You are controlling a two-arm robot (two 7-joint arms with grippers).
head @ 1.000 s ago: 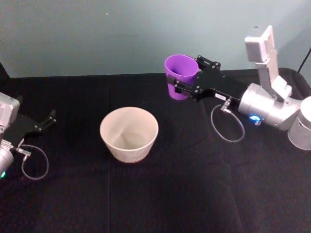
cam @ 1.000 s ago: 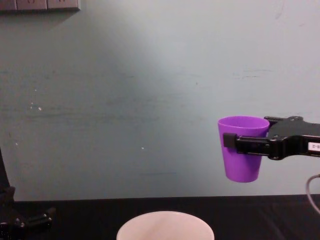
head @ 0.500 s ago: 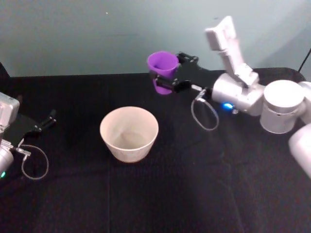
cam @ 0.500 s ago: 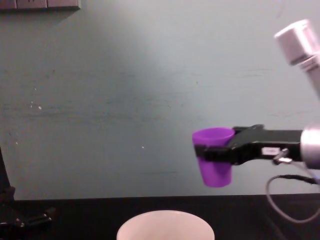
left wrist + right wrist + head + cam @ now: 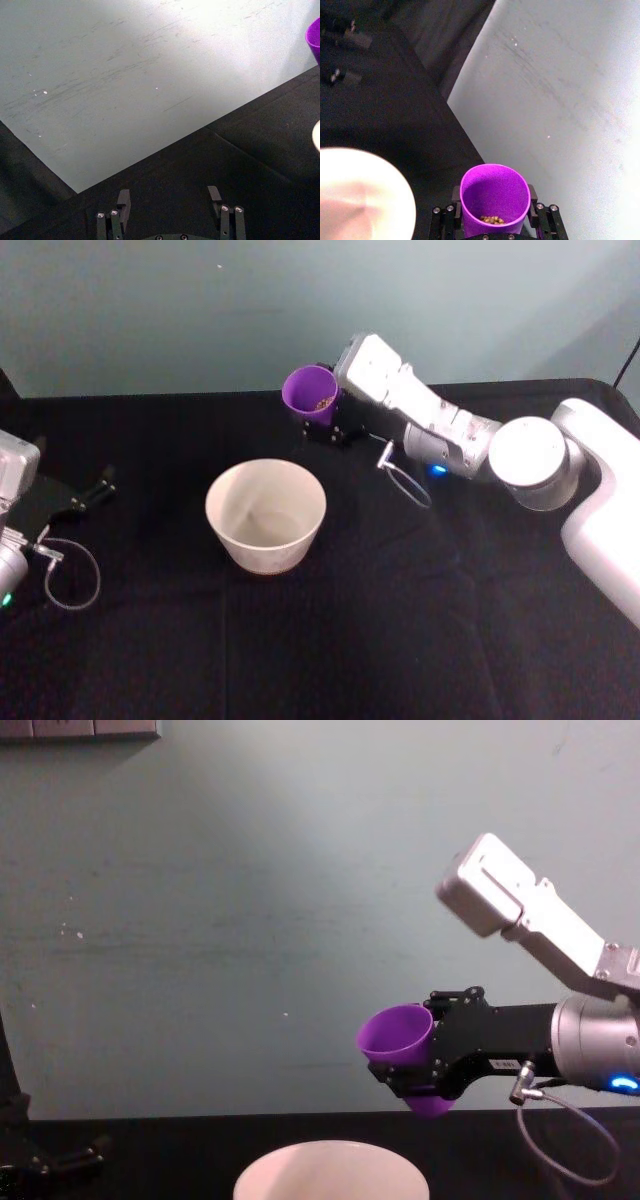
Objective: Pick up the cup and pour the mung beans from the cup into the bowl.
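Cup (image 5: 308, 392) now atilt between jaws of right gripper (image 5: 494, 194)

Scuffed pale teal wall (image 5: 200, 920) behind a black-clothed table (image 5: 400, 640), grey plates (image 5: 80, 728) high on the wall

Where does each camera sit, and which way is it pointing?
Head view: on the head, looking down at the table; both arms show, the right gripper holding the cup beyond the bowl, the left gripper open.
Chest view: lower, facing the wall across the table; shows the right arm and tilted cup.
Left wrist view: on the left arm, facing the wall past its fingers.
Right wrist view: on the right arm, looking into the cup at the mung beans.
Head and chest share cup, bowl, right gripper.
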